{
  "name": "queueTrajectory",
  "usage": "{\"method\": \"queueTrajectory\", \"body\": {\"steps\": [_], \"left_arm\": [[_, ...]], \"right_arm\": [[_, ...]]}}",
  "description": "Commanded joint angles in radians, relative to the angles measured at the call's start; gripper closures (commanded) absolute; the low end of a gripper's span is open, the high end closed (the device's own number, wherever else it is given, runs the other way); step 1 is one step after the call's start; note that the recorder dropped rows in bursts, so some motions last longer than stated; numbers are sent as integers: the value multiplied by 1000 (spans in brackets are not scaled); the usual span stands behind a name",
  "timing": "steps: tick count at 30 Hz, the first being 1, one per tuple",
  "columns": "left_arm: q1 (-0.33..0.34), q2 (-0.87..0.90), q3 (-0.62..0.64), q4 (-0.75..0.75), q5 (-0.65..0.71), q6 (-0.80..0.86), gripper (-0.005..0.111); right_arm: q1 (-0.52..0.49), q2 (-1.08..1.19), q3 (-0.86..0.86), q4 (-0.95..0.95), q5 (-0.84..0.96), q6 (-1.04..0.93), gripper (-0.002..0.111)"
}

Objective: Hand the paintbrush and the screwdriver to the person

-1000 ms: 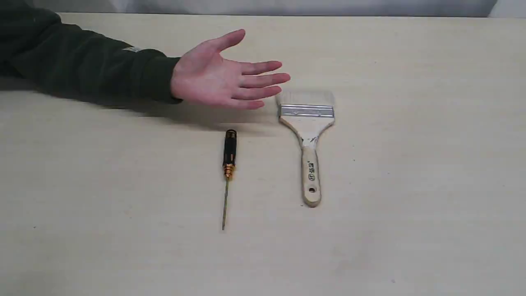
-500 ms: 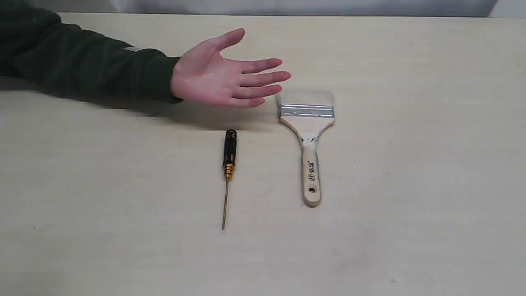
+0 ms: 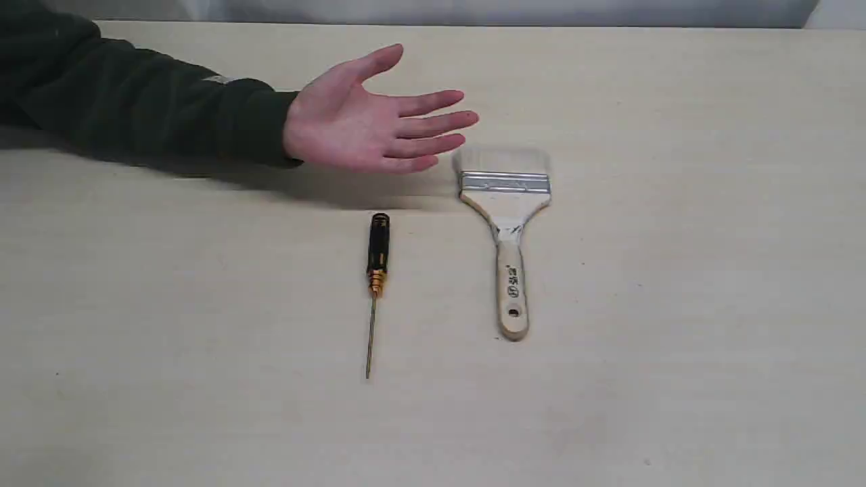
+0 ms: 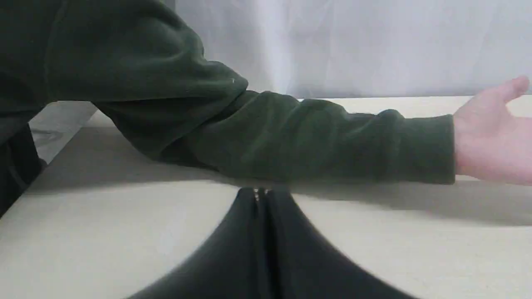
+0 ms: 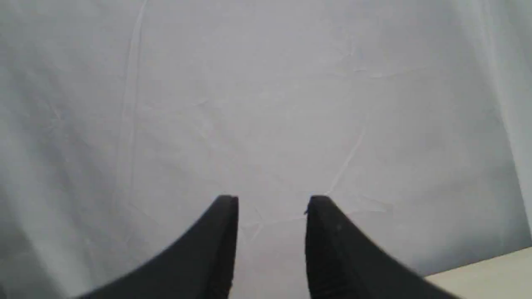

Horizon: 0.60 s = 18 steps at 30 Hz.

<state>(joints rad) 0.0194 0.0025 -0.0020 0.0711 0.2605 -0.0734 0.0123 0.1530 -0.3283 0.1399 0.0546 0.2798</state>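
The paintbrush [image 3: 507, 223] lies flat on the table, bristles toward the far side, wooden handle toward the near edge. Left of it lies the screwdriver [image 3: 376, 270], black handle away, thin shaft pointing near. The person's open hand [image 3: 372, 122] hovers palm up above the table, just behind both tools, the dark green sleeve [image 3: 135, 101] reaching in from the far left. Neither gripper shows in the exterior view. My left gripper [image 4: 260, 192] is shut, empty, well above the table, facing the person's sleeve [image 4: 291, 137]. My right gripper [image 5: 272, 201] is open, empty, facing a white backdrop.
The pale wooden table [image 3: 710, 270] stretches wide to the right and front of the tools. A white cloth backdrop [image 5: 266, 104] rises behind the table's far edge. The table's left edge [image 4: 62, 141] shows in the left wrist view.
The person's hand has lifted slightly and its fingers have tilted a little upward. The paintbrush and the screwdriver have not moved.
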Motion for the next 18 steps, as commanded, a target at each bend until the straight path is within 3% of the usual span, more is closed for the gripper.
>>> {"method": "queueTrajectory", "body": {"steps": [1,6,13,18], "left_arm": [[-8,-2,2,-2,-13,-2,107],[-8,-2,2,-2,-13,-2,107],[-8,-2,2,-2,-13,-2,107],[-8,-2,2,-2,-13,-2,107]], "right_arm": [[2,142,-175,-24,144,-31,78],[2,392,-387,2,310,-202,78],[2,627,-559,246,393,-587,78],[2,745,-618,243,391,-635,78]]}}
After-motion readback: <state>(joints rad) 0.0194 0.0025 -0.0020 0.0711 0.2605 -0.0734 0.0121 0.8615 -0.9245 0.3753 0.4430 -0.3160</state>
